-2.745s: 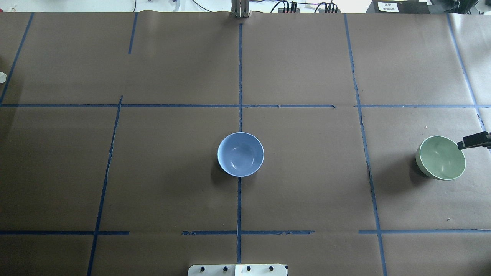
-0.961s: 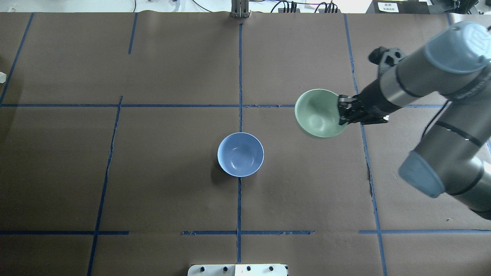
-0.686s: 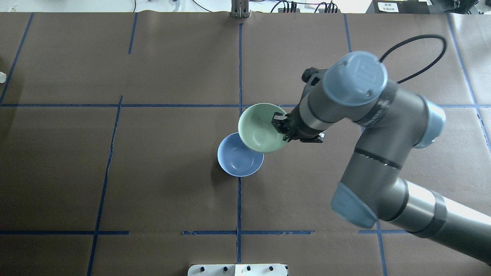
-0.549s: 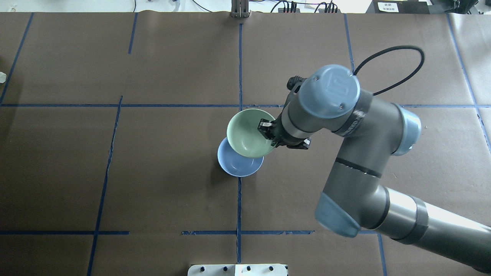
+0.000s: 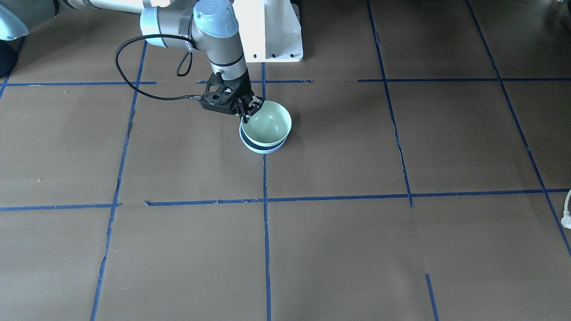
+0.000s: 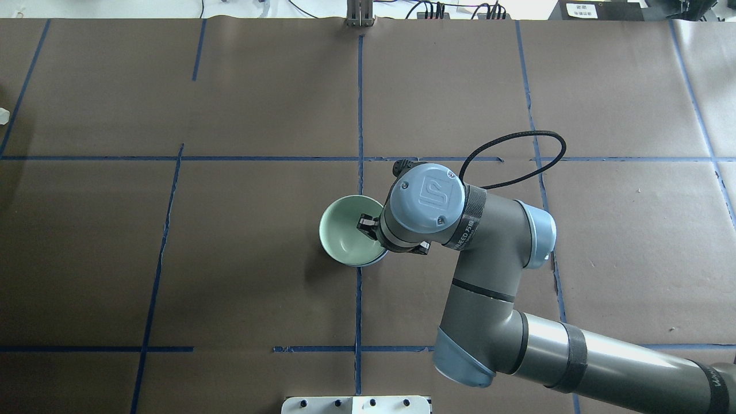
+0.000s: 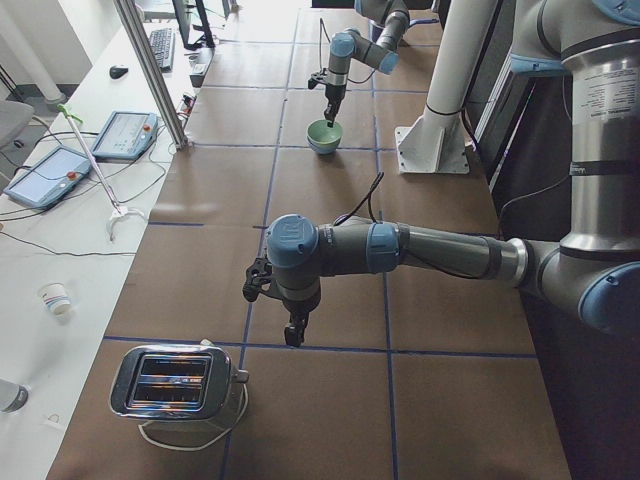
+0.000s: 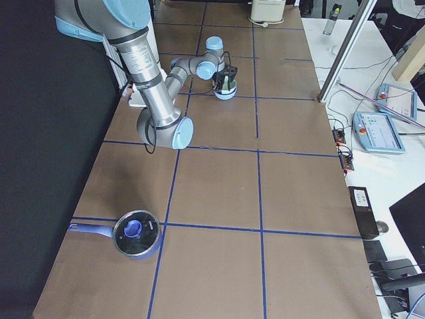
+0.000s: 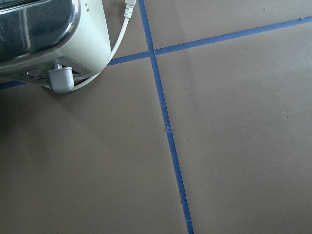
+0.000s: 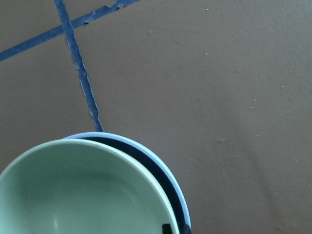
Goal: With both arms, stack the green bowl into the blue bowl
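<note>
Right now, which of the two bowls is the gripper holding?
The green bowl: the right gripper pinches its rim. It sits inside the blue bowl, which no gripper touches and which shows only as an edge around it.

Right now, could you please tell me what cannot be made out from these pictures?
Blue bowl inside: overhead, the green bowl covers it; the right wrist view cuts both off at its bottom edge.
Right hand fingers: overhead, its own wrist hides most of them.
</note>
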